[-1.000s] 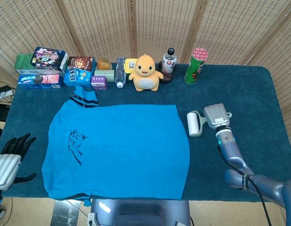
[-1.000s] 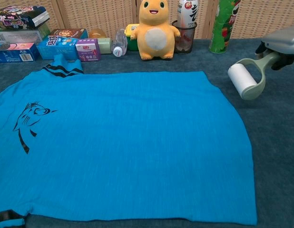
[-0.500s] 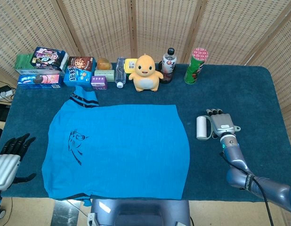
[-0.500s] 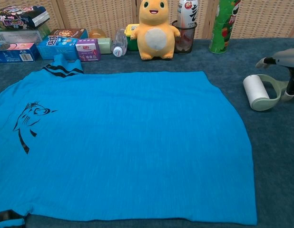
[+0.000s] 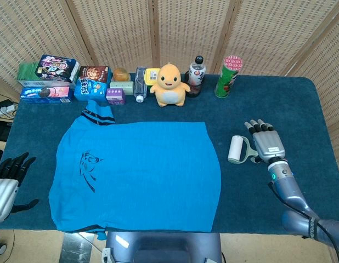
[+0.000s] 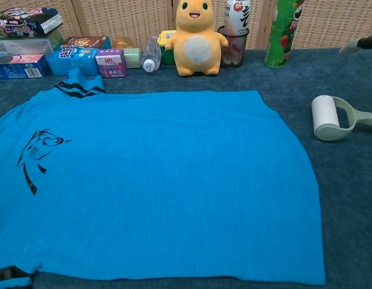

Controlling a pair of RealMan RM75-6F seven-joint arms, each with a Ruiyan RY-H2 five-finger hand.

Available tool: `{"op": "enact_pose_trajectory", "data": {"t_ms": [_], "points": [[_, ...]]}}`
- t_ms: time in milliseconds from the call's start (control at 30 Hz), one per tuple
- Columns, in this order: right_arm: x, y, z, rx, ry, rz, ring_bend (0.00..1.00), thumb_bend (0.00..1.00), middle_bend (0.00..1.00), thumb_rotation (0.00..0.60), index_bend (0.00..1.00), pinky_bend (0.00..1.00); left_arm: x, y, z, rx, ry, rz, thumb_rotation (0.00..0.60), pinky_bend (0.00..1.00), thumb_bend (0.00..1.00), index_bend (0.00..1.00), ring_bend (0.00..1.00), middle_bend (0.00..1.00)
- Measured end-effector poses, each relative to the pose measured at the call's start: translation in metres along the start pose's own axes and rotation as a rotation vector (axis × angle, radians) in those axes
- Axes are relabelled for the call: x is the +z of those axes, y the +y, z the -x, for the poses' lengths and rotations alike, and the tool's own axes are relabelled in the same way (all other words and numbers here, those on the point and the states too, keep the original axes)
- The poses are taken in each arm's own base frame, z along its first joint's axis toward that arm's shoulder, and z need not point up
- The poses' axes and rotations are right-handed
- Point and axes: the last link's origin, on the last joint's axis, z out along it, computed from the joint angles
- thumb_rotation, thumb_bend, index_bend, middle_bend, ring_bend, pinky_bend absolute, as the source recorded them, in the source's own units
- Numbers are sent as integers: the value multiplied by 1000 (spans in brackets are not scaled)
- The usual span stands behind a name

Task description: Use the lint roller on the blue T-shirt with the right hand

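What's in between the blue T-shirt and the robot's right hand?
The lint roller lies there on the dark blue table cover, between the blue T-shirt and the right hand. The head view shows it best.

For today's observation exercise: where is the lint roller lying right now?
The lint roller lies on the table, just right of the blue T-shirt and off the fabric. The right robot hand is beside its handle, fingers spread.

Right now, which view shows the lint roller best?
The chest view: the lint roller shows large and close, its white roll and pale green frame lying on the table beside the shirt, though the handle runs off the frame's edge. The head view shows it whole but small, next to the right hand.
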Motion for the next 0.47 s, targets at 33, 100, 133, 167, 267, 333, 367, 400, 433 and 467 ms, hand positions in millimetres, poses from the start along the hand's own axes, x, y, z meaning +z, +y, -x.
{"op": "enact_pose_trajectory", "data": {"t_ms": [33, 100, 133, 167, 267, 333, 367, 400, 433, 467], "points": [[-6, 3, -2, 18, 28, -10, 0, 0, 0, 600, 0, 111, -1, 0, 0, 5, 7, -2, 600, 20, 141, 0, 0, 0], [-22, 11, -5, 64, 98, -35, 0, 0, 0, 600, 0, 112, -1, 0, 0, 16, 24, -11, 600, 20, 140, 0, 0, 0], [-30, 14, -5, 87, 129, -46, 0, 0, 0, 600, 0, 112, -2, 1, 1, 21, 32, -16, 600, 20, 141, 0, 0, 0], [-39, 19, -6, 112, 159, -54, 0, 0, 0, 600, 0, 112, -3, 1, 1, 25, 41, -22, 600, 20, 140, 0, 0, 0], [-70, 36, -3, 177, 243, -53, 0, 0, 0, 600, 0, 112, -6, 3, 1, 38, 78, -39, 600, 20, 140, 0, 0, 0], [-93, 46, 0, 193, 286, -43, 0, 0, 0, 600, 0, 112, -8, 5, 2, 44, 108, -43, 600, 20, 140, 0, 0, 0], [-101, 49, 2, 194, 301, -40, 0, 0, 0, 600, 0, 112, -10, 5, 3, 42, 112, -46, 600, 20, 141, 0, 0, 0], [-111, 52, 3, 193, 321, -34, 0, 0, 0, 600, 0, 112, -12, 5, 6, 37, 109, -52, 600, 20, 141, 0, 0, 0], [-117, 53, 5, 191, 334, -30, 0, 0, 0, 600, 0, 111, -13, 5, 7, 36, 104, -55, 600, 20, 140, 0, 0, 0], [-124, 55, 7, 189, 344, -26, 0, 0, 0, 600, 0, 111, -13, 4, 8, 38, 101, -57, 600, 20, 141, 0, 0, 0]]}}
